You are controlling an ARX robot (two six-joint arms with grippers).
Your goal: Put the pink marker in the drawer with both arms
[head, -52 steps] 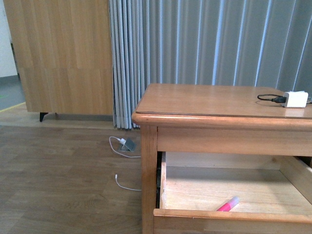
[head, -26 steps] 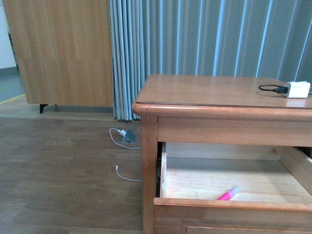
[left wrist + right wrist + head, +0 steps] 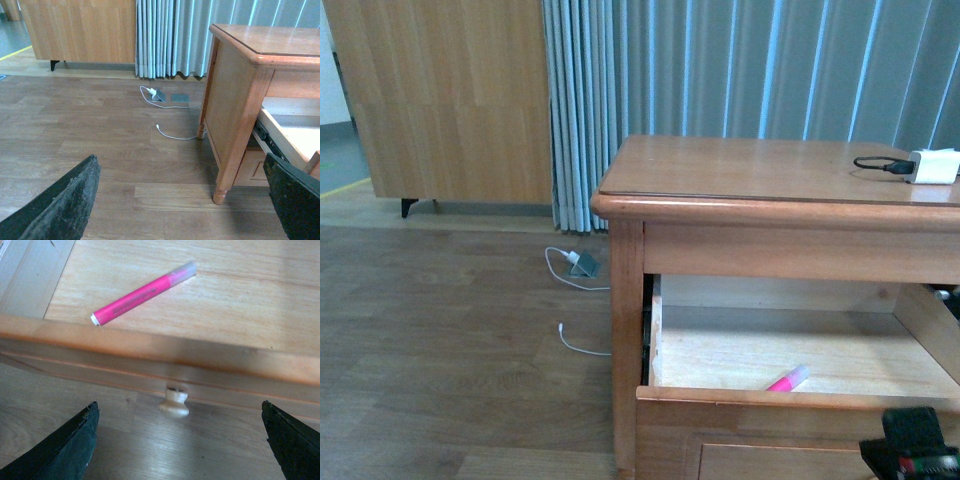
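1. One pink marker [image 3: 142, 292] lies inside the open drawer [image 3: 800, 400], behind its knob [image 3: 174, 402].
2. Right hand [image 3: 177, 450] has newly appeared before the knob, spread and empty.
3. Left hand [image 3: 185, 210] spread; closing the drawer remains.

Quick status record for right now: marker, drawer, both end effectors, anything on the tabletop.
pink marker: lying flat on the drawer floor, near the front wall, free of both end effectors
drawer: pulled open, pale interior exposed
knob: on the drawer front, untouched
left end effector: open, empty, facing the floor beside the table
right end effector: open, empty, in front of the knob
tabletop: white charger with black cable at the far right
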